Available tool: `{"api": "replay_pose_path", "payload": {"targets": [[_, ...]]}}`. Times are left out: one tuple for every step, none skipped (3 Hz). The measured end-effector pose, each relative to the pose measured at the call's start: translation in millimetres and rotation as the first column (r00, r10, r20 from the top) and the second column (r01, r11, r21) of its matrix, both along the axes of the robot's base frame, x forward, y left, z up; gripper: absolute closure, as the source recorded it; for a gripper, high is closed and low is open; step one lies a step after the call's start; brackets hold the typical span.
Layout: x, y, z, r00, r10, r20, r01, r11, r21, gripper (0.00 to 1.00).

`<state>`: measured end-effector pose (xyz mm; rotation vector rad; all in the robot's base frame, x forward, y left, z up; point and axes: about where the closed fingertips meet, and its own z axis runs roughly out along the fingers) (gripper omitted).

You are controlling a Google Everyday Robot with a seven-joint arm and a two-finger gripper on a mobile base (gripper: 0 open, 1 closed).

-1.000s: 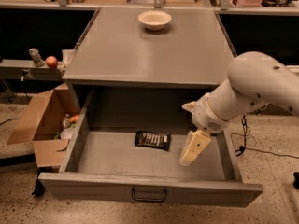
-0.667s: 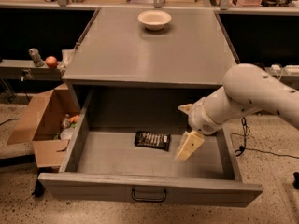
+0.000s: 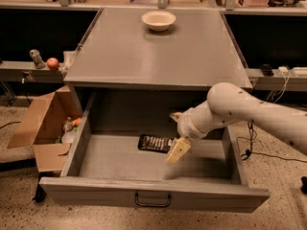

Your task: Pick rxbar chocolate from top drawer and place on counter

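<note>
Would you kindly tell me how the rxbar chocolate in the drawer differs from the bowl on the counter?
The rxbar chocolate is black, flat and rectangular; the bowl is cream, round and hollow. The rxbar chocolate lies low inside the open top drawer, with the hand at its right end; the bowl stands up on the counter, far from the hand. Both rest free, not gripped.

jaws in top drawer [image 3: 153, 191], rxbar chocolate [image 3: 151, 143] end hidden
</note>
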<state>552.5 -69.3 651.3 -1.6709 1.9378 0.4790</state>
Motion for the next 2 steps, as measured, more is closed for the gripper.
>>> {"api": "replay_pose_path", "payload": {"targets": [[11,10,-31,0.9998,0.006,-0.021,-0.006,1.000,0.022,0.00],[18,20,-54,0.9992,0.013,-0.038,-0.013,1.000,0.019,0.00]]}}
